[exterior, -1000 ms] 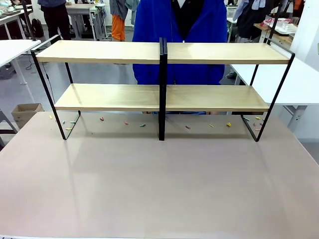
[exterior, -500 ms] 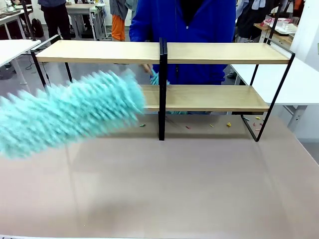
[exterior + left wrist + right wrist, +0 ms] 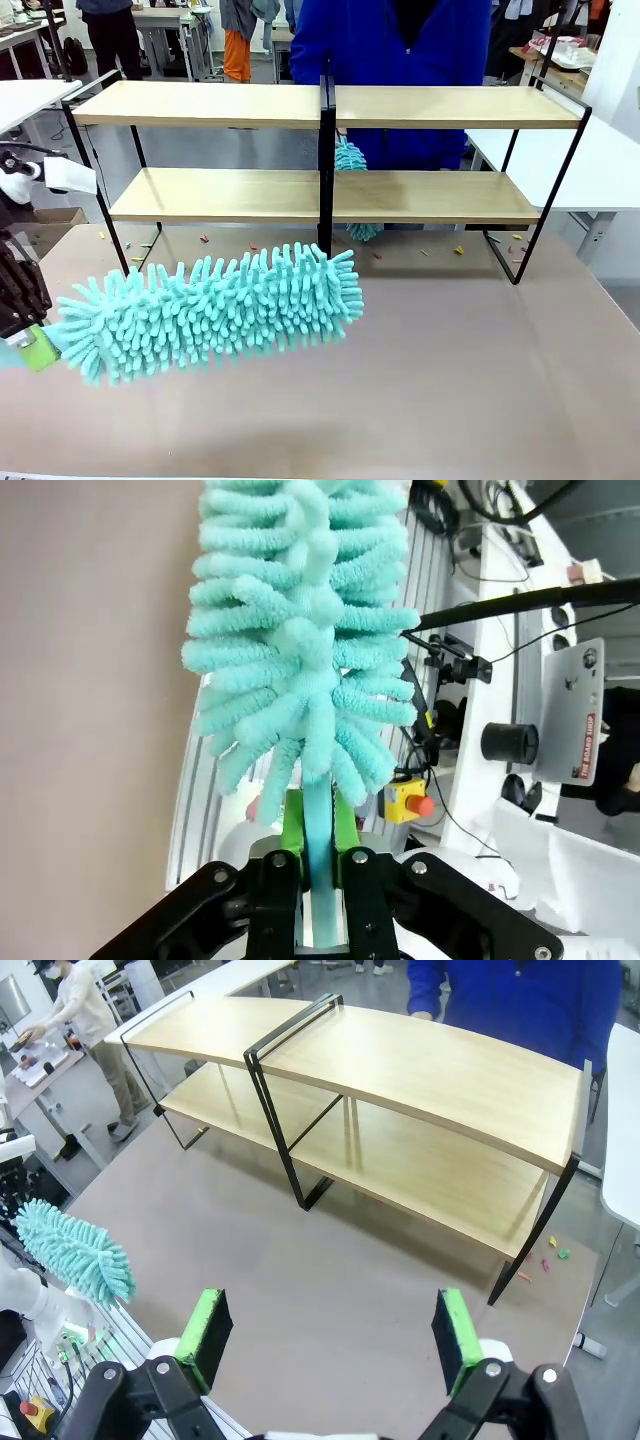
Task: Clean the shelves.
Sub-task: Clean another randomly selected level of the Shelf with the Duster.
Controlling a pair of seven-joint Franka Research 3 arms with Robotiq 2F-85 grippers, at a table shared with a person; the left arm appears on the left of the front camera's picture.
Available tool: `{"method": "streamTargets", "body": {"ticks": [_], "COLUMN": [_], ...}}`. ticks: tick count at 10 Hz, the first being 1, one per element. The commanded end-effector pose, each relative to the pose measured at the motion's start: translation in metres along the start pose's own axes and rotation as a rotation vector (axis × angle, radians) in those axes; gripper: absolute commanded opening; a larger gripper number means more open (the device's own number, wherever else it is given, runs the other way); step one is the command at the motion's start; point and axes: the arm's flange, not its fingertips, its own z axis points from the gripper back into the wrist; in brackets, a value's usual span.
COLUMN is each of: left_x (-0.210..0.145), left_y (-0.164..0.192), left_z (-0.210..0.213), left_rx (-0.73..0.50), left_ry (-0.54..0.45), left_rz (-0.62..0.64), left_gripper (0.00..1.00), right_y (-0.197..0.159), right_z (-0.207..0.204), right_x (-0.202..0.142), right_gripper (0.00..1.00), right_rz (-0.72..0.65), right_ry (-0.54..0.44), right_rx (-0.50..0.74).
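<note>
Now L fingers (image 3: 292, 825) clamp duster (image 3: 300, 630); plate (image 3: 570, 715) print unreadable.

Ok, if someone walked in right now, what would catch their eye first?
The big teal duster, held low across the left half of the table in front of the shelves, its handle clamped in the left gripper. Next, a second duster showing between the boards just right of the centre post, with a person in blue behind it.

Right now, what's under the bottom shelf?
Little coloured scraps lie on the table under the bottom shelf. A small duster's tip hangs there too. The big fluffy duster covers part of that strip.
</note>
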Motion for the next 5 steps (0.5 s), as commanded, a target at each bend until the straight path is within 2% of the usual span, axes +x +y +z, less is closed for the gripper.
{"method": "streamTargets", "body": {"ticks": [1, 2, 3, 4, 5], "left_x": [0.025, 0.046, 0.061, 0.064, 0.048], "left_y": [-0.004, 0.007, 0.017, 0.024, 0.026], "left_z": [-0.036, -0.049, -0.058, -0.059, -0.044], "left_rx": [0.017, -0.067, -0.072, -0.059, -0.112], "left_ry": [0.055, 0.100, 0.119, 0.110, 0.096], "left_rz": [0.044, 0.035, 0.056, 0.081, 0.066], "left_gripper": [0.13, 0.13, 0.13, 0.13, 0.13], "right_y": [0.000, 0.000, 0.000, 0.000, 0.000], "right_z": [0.001, 0.001, 0.001, 0.001, 0.001], "right_x": [0.000, 0.000, 0.000, 0.000, 0.000], "right_gripper": [1.00, 1.00, 1.00, 1.00, 1.00], "right_rz": [-0.001, -0.001, -0.001, -0.001, -0.001], "right_ry": [0.001, 0.001, 0.001, 0.001, 0.001], "right_rx": [0.001, 0.001, 0.001, 0.001, 0.001]}}
